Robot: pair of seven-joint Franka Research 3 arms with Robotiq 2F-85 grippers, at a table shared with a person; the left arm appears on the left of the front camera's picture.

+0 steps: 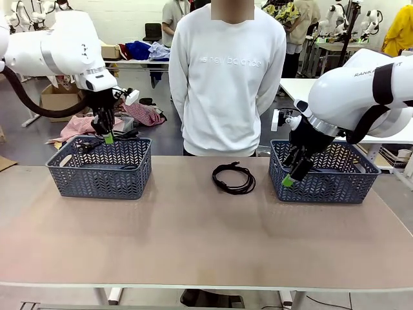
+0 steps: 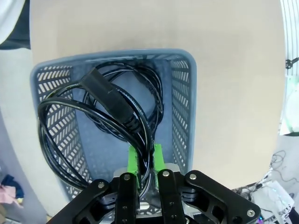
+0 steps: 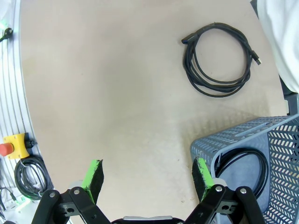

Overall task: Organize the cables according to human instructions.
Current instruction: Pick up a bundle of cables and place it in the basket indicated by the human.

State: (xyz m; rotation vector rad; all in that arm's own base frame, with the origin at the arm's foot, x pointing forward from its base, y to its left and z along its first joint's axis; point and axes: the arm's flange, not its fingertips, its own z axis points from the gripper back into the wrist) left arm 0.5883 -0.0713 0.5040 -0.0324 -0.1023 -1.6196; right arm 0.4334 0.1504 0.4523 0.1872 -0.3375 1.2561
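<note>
I read "new balance" across the chest of the person's white sweatshirt (image 1: 230,84) at twelve o'clock; at two o'clock my right arm (image 1: 361,90) carries partial lettering, "RANK".

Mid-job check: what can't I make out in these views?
- Hands of the person: front view, behind the back.
- Cable count in left basket: left wrist view, loops of the held cable in the left gripper overlap.
- Coil in the right basket: right wrist view, partly behind the right gripper's finger; front view, lattice wall.
</note>
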